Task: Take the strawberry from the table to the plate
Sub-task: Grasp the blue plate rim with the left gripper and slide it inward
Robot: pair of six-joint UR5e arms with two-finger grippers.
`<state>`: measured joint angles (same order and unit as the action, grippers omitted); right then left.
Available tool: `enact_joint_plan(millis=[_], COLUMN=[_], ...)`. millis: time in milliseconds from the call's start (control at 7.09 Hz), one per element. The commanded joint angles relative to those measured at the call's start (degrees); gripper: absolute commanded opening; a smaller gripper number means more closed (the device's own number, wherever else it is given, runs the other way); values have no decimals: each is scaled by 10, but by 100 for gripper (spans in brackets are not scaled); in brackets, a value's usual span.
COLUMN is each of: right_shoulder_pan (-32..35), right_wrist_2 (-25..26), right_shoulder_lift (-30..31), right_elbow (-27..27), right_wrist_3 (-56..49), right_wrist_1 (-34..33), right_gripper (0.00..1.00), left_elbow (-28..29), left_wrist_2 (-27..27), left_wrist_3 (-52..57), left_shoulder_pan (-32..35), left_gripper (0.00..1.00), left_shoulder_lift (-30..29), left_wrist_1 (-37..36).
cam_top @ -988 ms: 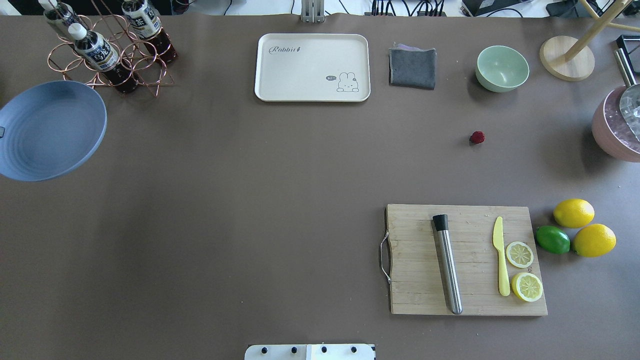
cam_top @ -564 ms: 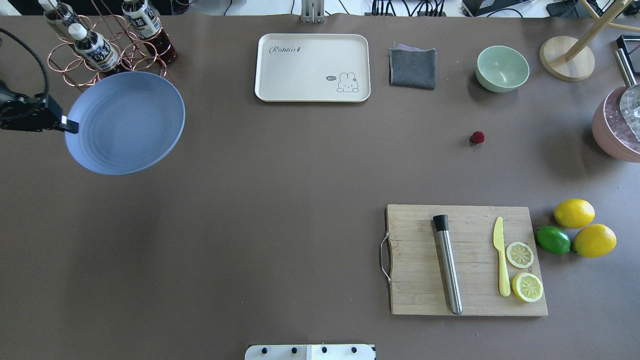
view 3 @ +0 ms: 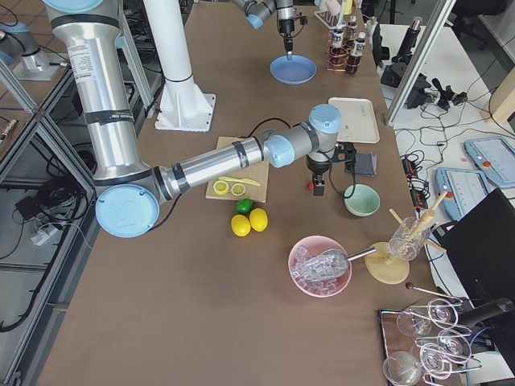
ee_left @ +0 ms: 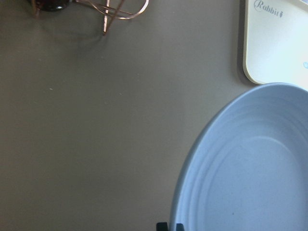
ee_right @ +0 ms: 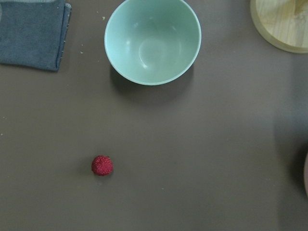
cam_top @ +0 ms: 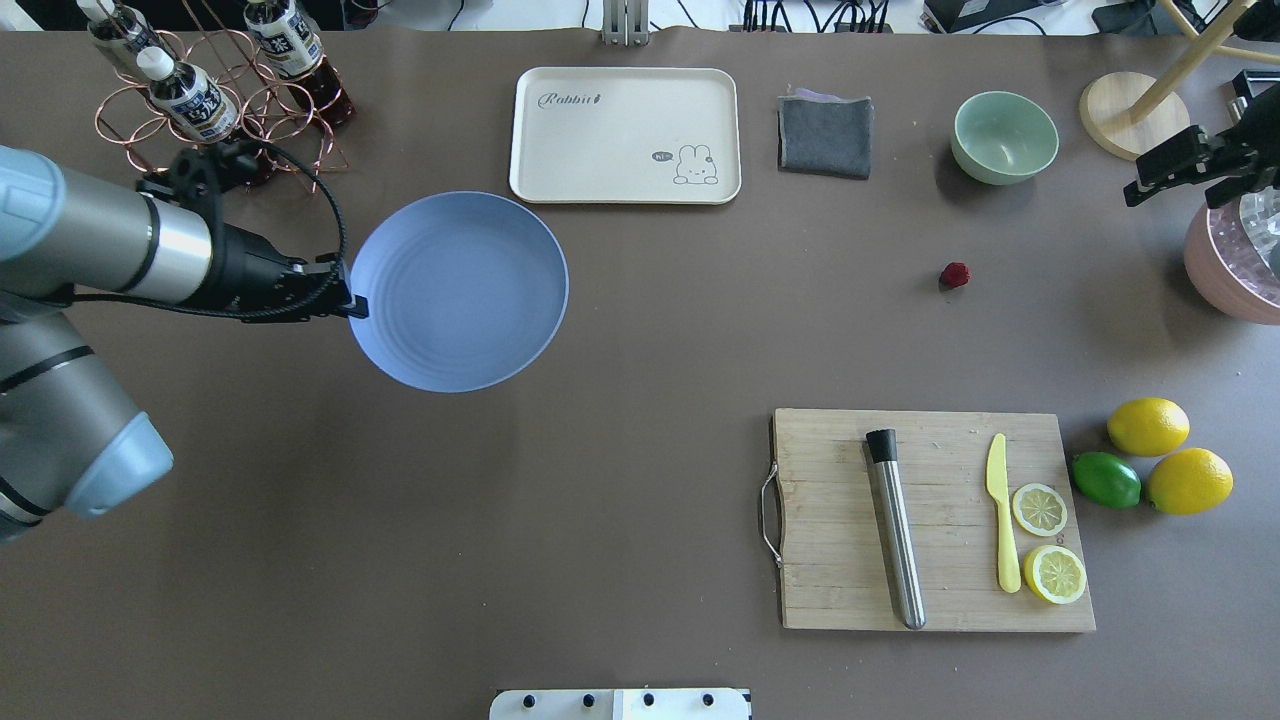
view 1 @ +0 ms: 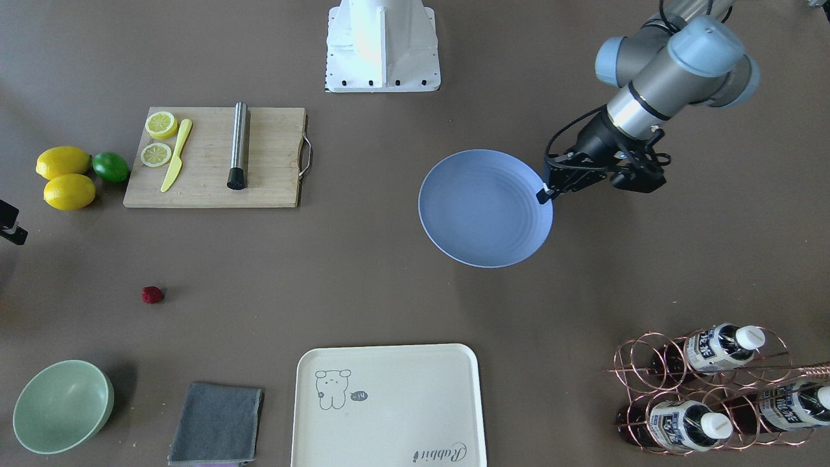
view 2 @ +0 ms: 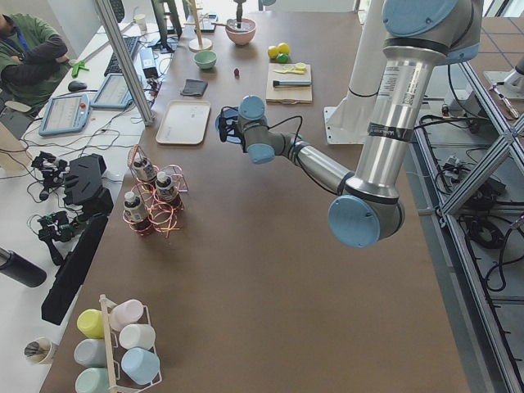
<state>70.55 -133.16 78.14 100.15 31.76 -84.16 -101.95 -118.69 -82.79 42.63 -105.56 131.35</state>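
Plate (cam_top: pixel 458 290) moved nearer tray (cam_top: pixel 625 135) marked "Rabbit", rim pinched in left claw (cam_top: pixel 352 300); right claw (cam_top: pixel 1140 188) open.

White desk (view 2: pixel 20 229) cluttered with tablets (view 2: pixel 64 115) and cables (view 2: pixel 39 146), beyond the left claw (cam_top: pixel 355 303). Tiled floor (view 3: pixel 20 96) well behind it.

Left arm (cam_top: pixel 110 250) reaching level, left gripper (cam_top: pixel 348 299) clamped on the plate (cam_top: pixel 470 300) rim between its jaws; right gripper (view 3: pixel 319 188) pointing down, jaws open
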Motion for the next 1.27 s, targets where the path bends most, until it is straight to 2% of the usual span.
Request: enact_joint_plan(millis=[0,282,423,564,706,1129], right_shoulder_pan=[-44,-58,-73,-97,-110,-125], right_wrist_2=[33,42,45,57,68,70], right_shoulder_lift=[-24,-24,-26,-37,-34,-34], right_elbow=[-4,-22,-51,-78,-85,-87], right_wrist_3=[50,54,75,150,162,171], right_wrist_1=[0,22,68,119,146,147], right_gripper=[100,100,100,100,100,100], left_elbow=[1,13,21,37,56,89], left_wrist_2=[117,192,220,228,228,228], left_wrist_3=[-56,-59,-59,-59,-58,-54], left_shoulder_pan=[-110,-185,-208,-211,-210,-207], left_gripper=[0,0,0,0,0,0], left_shoulder_lift=[-52,-68,-76,-87,-96,-108], left_wrist_1=[-19,-25,-25,-24,-24,-25])
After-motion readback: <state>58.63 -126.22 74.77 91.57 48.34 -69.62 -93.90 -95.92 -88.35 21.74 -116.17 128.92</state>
